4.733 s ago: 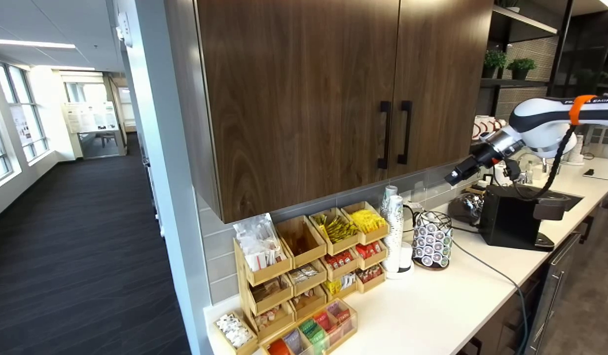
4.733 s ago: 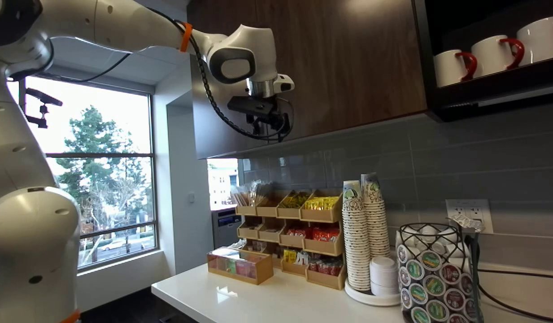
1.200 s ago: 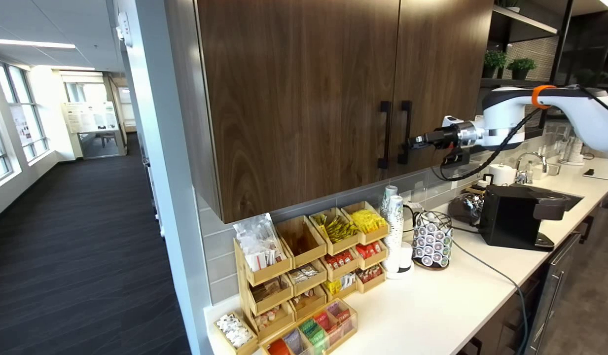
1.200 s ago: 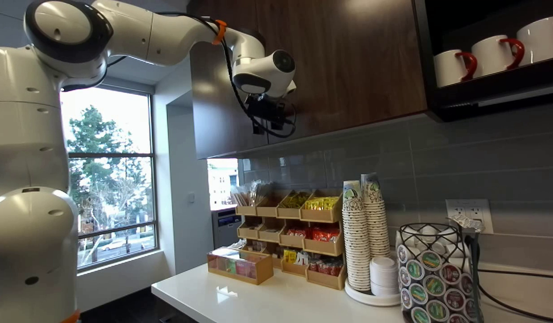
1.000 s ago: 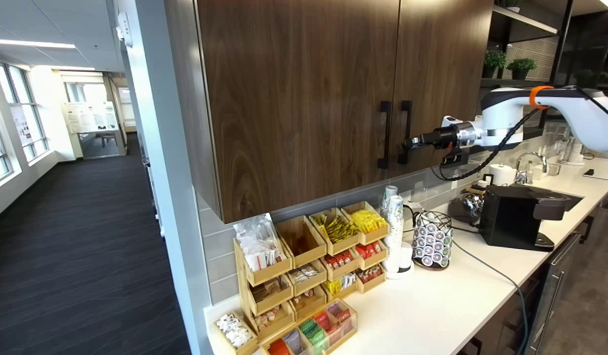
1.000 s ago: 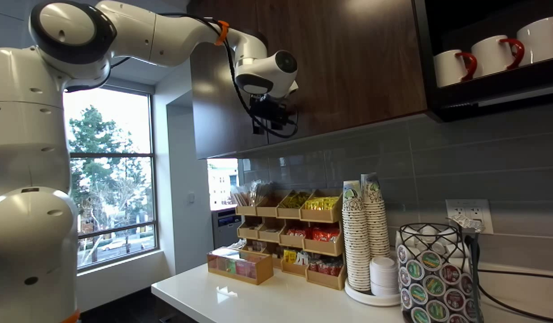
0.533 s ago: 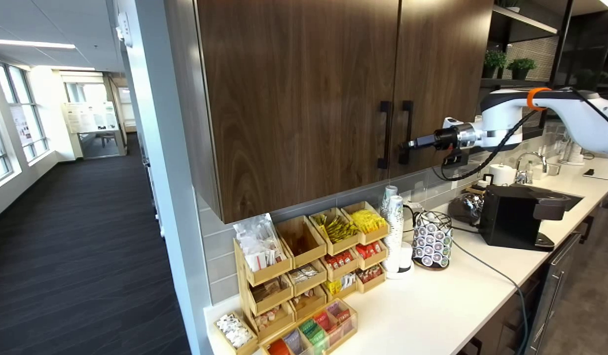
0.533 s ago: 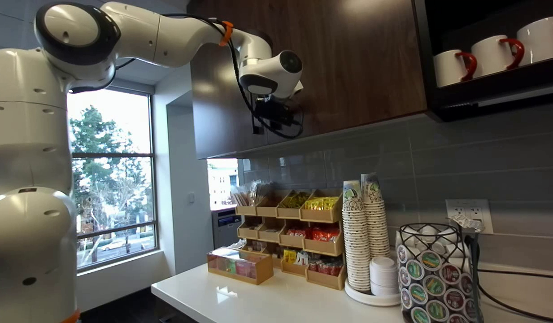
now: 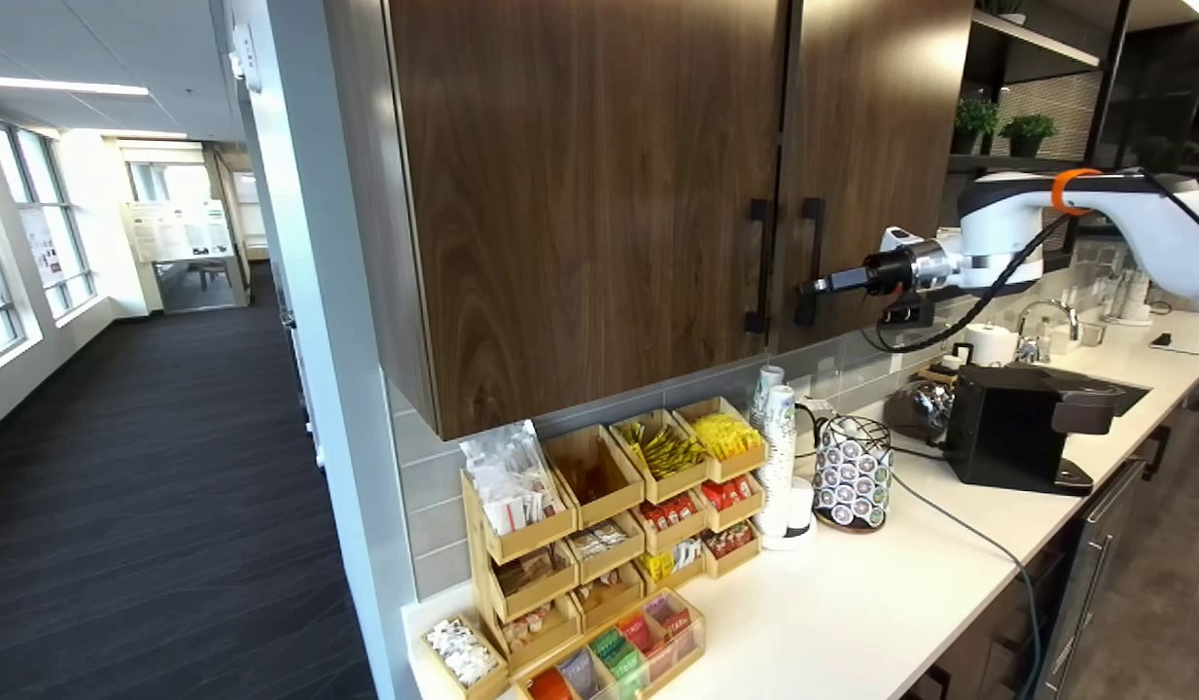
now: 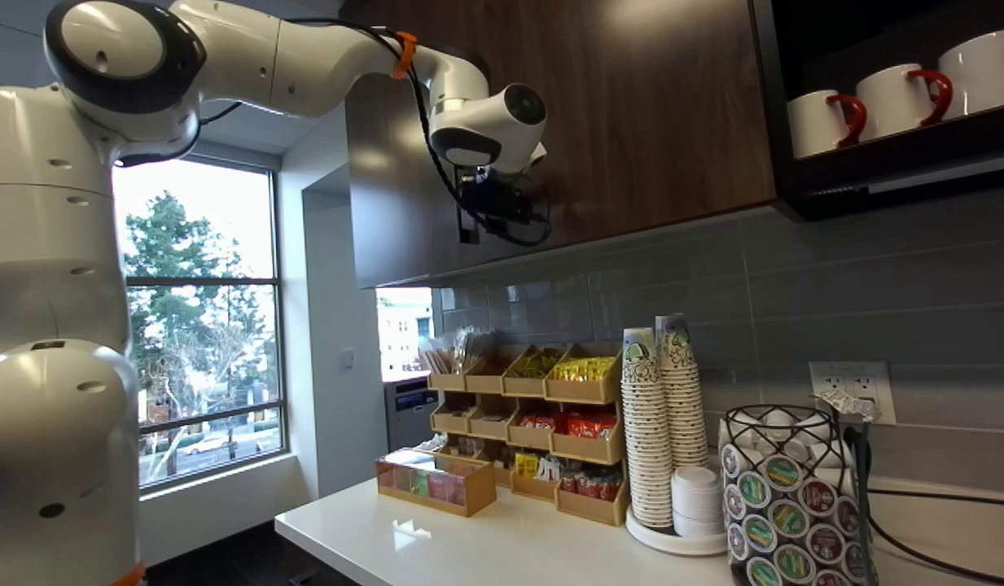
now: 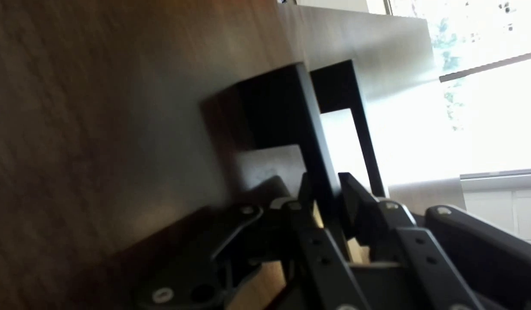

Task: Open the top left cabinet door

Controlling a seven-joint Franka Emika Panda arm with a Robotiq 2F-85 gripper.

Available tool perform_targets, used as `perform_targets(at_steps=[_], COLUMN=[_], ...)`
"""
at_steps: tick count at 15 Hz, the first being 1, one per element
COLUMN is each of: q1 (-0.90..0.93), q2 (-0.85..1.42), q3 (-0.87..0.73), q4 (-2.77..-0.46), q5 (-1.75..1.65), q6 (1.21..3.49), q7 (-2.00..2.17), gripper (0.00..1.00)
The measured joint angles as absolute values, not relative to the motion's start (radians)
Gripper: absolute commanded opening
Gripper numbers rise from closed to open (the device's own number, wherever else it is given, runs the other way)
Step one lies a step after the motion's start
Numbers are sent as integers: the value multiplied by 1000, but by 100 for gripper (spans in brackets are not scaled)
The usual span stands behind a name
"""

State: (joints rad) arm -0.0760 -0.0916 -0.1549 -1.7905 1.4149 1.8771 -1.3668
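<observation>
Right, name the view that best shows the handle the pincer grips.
The wrist view: the handle is large there, held in the pincer, lower part hidden. In an exterior view the handle is small but shows most of its length. In an exterior view with the arm in front, I cannot make it out.

Near cabinet door (image 9: pixel 589 194), dark wood grain, flat; black handle (image 9: pixel 762 267) at its right edge. Top left cabinet door (image 9: pixel 881 117), matching; slim black bar handle (image 9: pixel 816 243) at its left edge; a narrow dark gap shows between the two doors. Gripper (image 9: pixel 811 288), black; fingertips at the lower part of the bar handle. Robot arm (image 9: pixel 1003 233), white, with orange band (image 9: pixel 1059 191). White counter (image 9: pixel 803 612) beneath bears: tiered wooden rack (image 9: pixel 609 506) of packets; clear-sided packet box (image 9: pixel 679 661); stacked cups (image 9: pixel 779 447); wire basket (image 9: pixel 852 528) of coffee pods (image 9: pixel 852 476); black coffee machine (image 9: pixel 1007 428). Two potted plants (image 9: pixel 1028 131) stand on a shelf.
</observation>
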Motion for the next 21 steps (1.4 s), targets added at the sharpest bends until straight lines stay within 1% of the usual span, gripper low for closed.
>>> perform_targets(at_steps=[3,12,21], q1=[-101,-214,-315], q2=[-133,-318,-416], q3=[-168,-285,-398], q4=[-1833,-1964,-1994], q5=[1395,1251,1146], q6=[1792,1394,1184], q7=[-1385,-1441,-1460], gripper=[5,5,5])
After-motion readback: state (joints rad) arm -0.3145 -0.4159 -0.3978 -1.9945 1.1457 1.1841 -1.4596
